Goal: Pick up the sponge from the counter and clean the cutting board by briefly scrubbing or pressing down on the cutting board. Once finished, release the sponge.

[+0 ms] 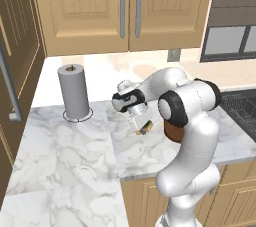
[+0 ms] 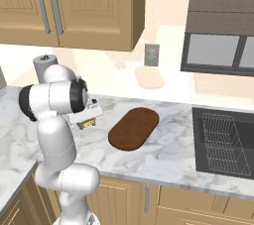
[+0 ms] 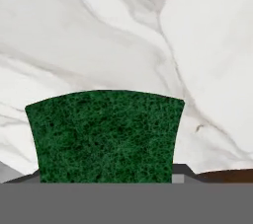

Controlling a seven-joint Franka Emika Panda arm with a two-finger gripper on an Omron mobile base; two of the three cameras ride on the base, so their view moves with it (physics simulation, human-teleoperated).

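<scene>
My gripper (image 1: 143,126) is shut on the sponge (image 1: 145,129), a small green-and-yellow block held just above the white marble counter (image 1: 75,141). From the right base view the sponge (image 2: 88,124) hangs under the hand, a short way left of the cutting board (image 2: 134,129), a dark brown oval lying flat on the counter (image 2: 168,157). In the hand view the sponge's green top (image 3: 105,136) sits close to the camera over the veined marble (image 3: 99,30), and a sliver of the brown board (image 3: 225,174) shows at lower right. My arm hides most of the board (image 1: 172,132) in the left base view.
A grey paper towel roll (image 1: 74,92) stands at the back left of the counter. A dark sink with a wire rack (image 2: 223,142) lies right of the board. Wooden cabinets (image 1: 125,6) hang overhead, and a wall outlet (image 2: 152,54) sits behind the board.
</scene>
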